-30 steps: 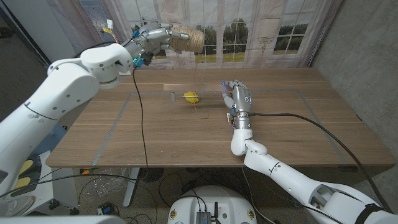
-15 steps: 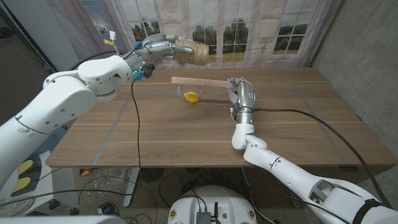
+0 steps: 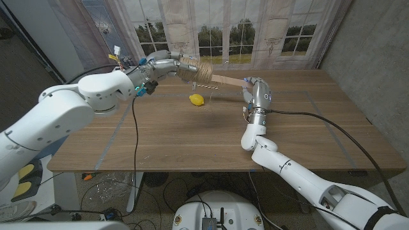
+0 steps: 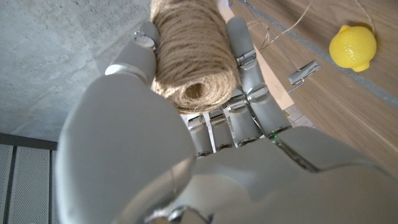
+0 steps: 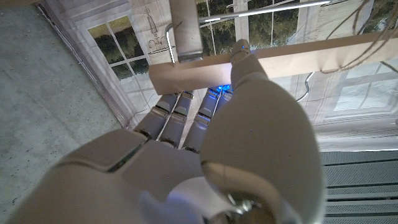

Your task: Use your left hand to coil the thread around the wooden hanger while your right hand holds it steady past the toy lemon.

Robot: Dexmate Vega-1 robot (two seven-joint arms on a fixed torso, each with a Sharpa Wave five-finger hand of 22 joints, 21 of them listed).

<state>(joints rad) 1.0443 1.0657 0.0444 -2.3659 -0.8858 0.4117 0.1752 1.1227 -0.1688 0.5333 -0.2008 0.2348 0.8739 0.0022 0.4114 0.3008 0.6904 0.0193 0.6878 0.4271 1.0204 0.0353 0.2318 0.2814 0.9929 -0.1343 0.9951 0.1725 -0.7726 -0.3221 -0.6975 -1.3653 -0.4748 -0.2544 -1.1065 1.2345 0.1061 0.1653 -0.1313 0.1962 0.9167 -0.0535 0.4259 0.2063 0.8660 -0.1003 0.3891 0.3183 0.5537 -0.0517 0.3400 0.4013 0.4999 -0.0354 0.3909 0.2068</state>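
Observation:
My left hand (image 3: pixel 163 66) grips a fat spool of tan thread (image 3: pixel 200 71) up in the air, beyond the toy lemon (image 3: pixel 197 99). In the left wrist view the spool of thread (image 4: pixel 193 53) sits between the fingers (image 4: pixel 249 74), with the lemon (image 4: pixel 353 47) on the table past it. My right hand (image 3: pixel 257 97) holds one end of the wooden hanger (image 3: pixel 225 80) off the table. The bar slants toward the spool, and its far end is right at the spool. In the right wrist view the hanger (image 5: pixel 292 55) lies across my right hand (image 5: pixel 242 130), with thin thread (image 5: pixel 367 28) crossing it.
A metal clip (image 4: pixel 302 71) hangs from the hanger over the wooden table (image 3: pixel 192 137). A printed window backdrop (image 3: pixel 255 32) stands along the table's far edge. Black cables run across the table (image 3: pixel 319 121) from both arms.
My right hand has moved the hanger a little to the right. The left hand with the spool has come down and right, to the hanger's far end.

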